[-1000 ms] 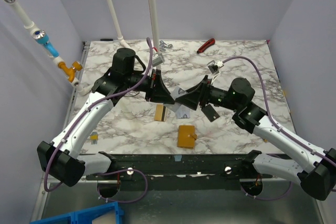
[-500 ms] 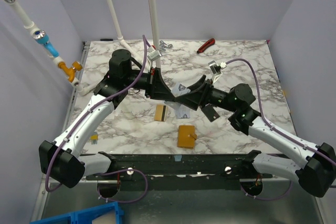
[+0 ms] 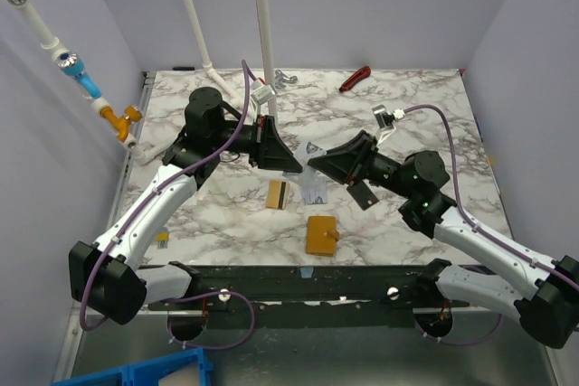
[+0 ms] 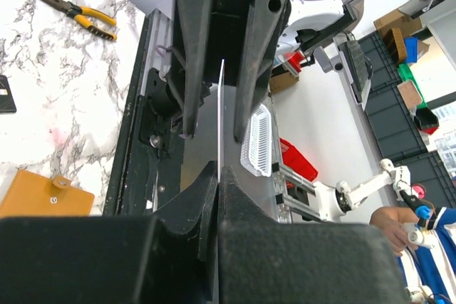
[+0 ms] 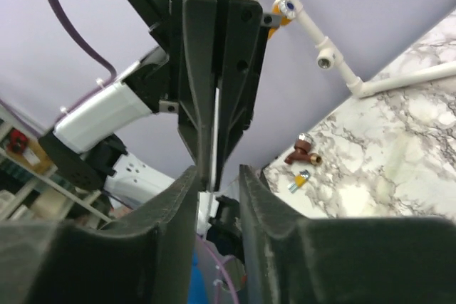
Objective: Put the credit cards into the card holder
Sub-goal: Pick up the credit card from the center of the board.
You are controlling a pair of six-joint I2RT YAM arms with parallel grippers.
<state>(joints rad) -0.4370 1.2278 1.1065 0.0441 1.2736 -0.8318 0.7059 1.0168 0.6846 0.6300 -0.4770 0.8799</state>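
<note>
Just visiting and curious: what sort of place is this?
Probably a robotics lab test cell: a marble-patterned tabletop walled by plain lilac panels, with black storage crates beyond.

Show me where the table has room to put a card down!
Bare marble lies at the far right, between the red-handled tool and the right arm. The middle is crowded: both grippers meet above the gold-tan card, pale card and card holder.

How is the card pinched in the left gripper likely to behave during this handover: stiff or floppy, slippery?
Probably stiff: the pale card stands out from the left gripper as a straight edge-on line, with no sag. It is likely light and smooth, so it might slip or pivot once the right gripper, whose fingers stand apart on either side of it, closes on its flat faces.
</note>
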